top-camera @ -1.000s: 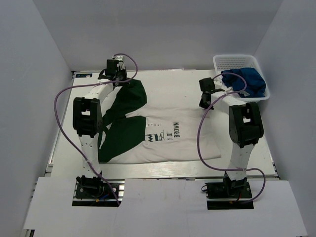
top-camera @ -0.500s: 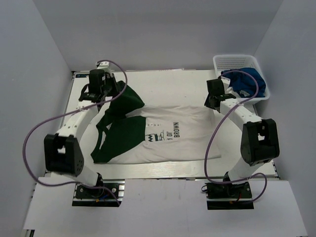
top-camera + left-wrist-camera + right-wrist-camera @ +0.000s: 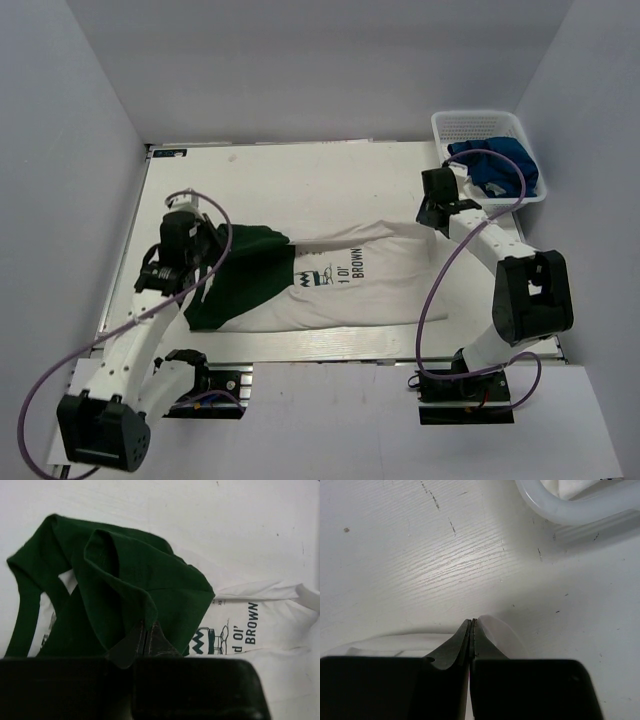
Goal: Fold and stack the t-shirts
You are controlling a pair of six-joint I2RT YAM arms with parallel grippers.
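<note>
Shirt (image 3: 345,295) with the green sleeves lies along the near edge of the table (image 3: 300,180), chest print up, green end toward the near left corner and white end toward the right edge. From above, the left gripper (image 3: 200,248) has a thin bit of sleeve and the right gripper (image 3: 430,215) the far right corner of the white cloth, so the far edge hangs stretched between them. The right arm's purple cable (image 3: 428,290) droops over the white end and could drag it out of line. A basket (image 3: 470,118) holding a blue shirt (image 3: 495,165) sits in the far right corner, just beside the right gripper; a swing that way would likely knock it. In the left wrist view the jaws are clenched on a thin bit of green cloth, with doubled cloth bunched beyond them, so I'd expect a lumpy, crooked fold if it's laid down like that. In the right wrist view the jaws are pinched on only a thin white edge, with the basket rim close ahead; a hard pull looks likely to slip it free.
</note>
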